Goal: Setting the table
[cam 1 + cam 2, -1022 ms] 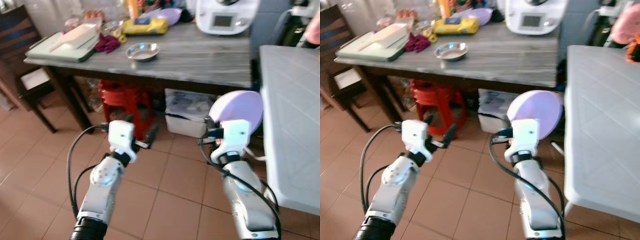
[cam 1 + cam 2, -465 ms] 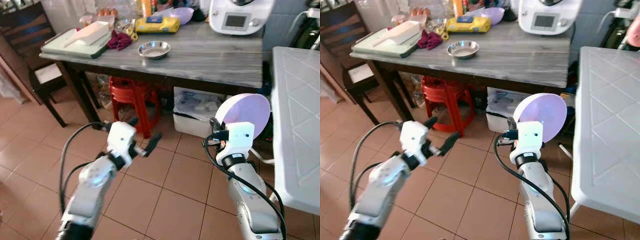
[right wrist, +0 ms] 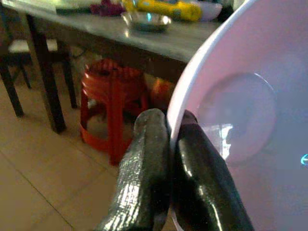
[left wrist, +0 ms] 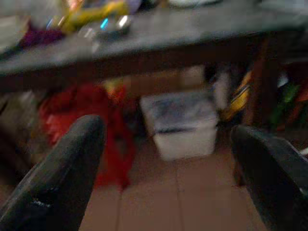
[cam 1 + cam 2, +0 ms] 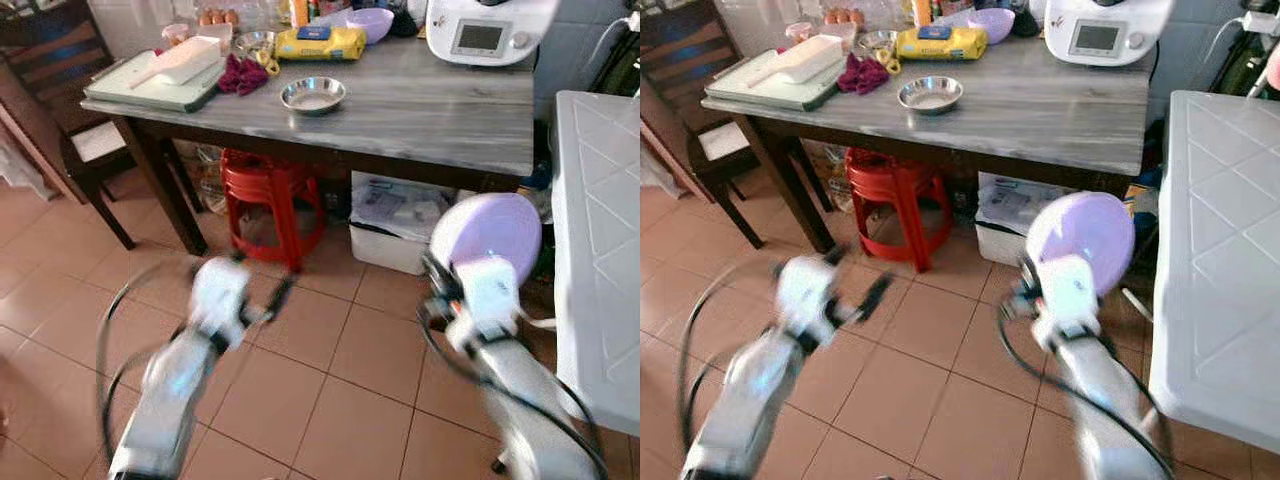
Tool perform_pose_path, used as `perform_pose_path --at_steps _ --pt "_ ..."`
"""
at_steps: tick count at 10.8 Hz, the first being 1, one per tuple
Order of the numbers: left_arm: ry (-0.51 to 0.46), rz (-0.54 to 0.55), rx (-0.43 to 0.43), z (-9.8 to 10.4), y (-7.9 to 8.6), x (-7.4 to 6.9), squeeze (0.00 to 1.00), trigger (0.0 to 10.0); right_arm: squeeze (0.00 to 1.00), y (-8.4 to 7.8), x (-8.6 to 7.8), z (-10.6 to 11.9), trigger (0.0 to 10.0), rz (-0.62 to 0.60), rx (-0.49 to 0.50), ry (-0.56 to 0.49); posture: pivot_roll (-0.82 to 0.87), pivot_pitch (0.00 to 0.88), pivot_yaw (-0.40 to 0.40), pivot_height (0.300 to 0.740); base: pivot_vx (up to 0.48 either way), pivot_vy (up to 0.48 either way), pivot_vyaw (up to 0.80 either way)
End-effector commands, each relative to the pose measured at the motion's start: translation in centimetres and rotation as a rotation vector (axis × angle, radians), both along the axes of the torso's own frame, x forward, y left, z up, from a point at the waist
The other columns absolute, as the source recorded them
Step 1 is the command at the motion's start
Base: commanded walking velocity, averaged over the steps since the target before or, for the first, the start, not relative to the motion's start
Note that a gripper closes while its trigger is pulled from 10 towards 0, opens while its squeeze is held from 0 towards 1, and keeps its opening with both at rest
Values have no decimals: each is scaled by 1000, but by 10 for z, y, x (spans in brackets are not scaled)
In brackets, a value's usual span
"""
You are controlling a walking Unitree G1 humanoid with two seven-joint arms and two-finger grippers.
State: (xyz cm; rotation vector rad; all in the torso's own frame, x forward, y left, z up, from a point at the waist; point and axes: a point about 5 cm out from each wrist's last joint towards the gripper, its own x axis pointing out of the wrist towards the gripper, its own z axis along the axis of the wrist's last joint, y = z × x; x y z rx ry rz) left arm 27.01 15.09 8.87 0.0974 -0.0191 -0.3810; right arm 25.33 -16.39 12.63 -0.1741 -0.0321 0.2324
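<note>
a grey wooden table (image 5: 420,105) runs across the top of the head views, over tan floor tiles (image 5: 330,390) that cover the lower part of the frame. a white plastic table (image 5: 1230,250) stands along the right edge. on the grey table, a white kitchen appliance (image 5: 490,28) sits at the upper right, a pale green tray (image 5: 150,85) with a white dish on it at the upper left, and a yellow packet (image 5: 320,42) at top centre with a purple bowl (image 5: 362,20) just beside it. a steel bowl (image 5: 313,95) sits nearer the table's front edge, and a dark red cloth (image 5: 243,75) lies between it and the tray. under the table are a red stool (image 5: 268,200) and a white storage box (image 5: 395,222). a dark wooden chair (image 5: 70,90) stands at the far left.

both arms are blurred. the right gripper (image 3: 169,144), right of centre in the head views, is clamped on the rim of a lilac bowl (image 5: 487,232), one finger on each face; the bowl is held on edge in the air, just beside the white table. the left gripper (image 4: 168,139), lower left of centre, carries nothing, its fingers (image 4: 62,178) spread well apart above the tiles.
</note>
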Motion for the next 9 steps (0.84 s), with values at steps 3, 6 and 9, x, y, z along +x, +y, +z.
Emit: perform_pose_path --at_steps 3,6,9 --pt "13 215 -13 -6 23 -3 0 10000 0 -11 -11 4 10000 -109 72 -28 -91 16 102 740 0 0 0" --pt "-5 288 -66 -1 22 4 0 10000 0 -1 -8 10 10000 -248 199 -68 -110 28 94 740 0 0 0" --pt "18 216 -77 -3 6 8 0 10000 0 -5 -2 13 10000 -220 165 -63 -117 36 88 740 0 0 -267"
